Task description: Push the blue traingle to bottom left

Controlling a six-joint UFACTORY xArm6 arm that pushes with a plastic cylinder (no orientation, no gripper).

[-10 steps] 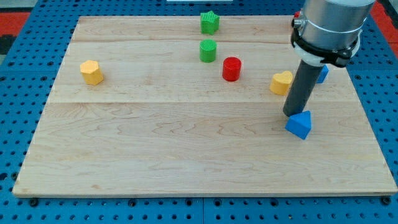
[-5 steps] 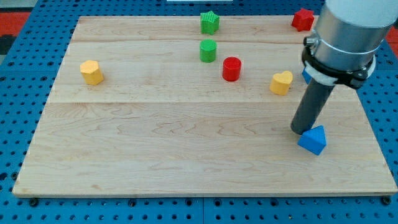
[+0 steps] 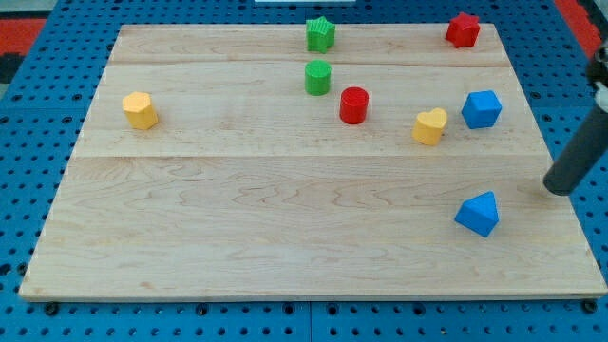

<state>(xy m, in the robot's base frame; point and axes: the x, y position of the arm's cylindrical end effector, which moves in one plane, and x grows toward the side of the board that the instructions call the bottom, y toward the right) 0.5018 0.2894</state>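
Wooden board [image 3: 285, 237] fills the frame, and the job looks barely begun. Rod at the right edge, its tip [image 3: 559, 188] holding nothing, touching nothing, apart from the blue triangle [image 3: 478, 214] at lower right. Bottom left corner sits far off; nearly the whole push remains.

Scattered on the wooden board [image 3: 237, 218]: green star [image 3: 321, 33], green cylinder [image 3: 317, 77], red cylinder [image 3: 353, 104], yellow heart [image 3: 429, 125].

A pale wooden board [image 3: 237, 228] (planked) lies on blue pegboard [image 3: 28, 190].
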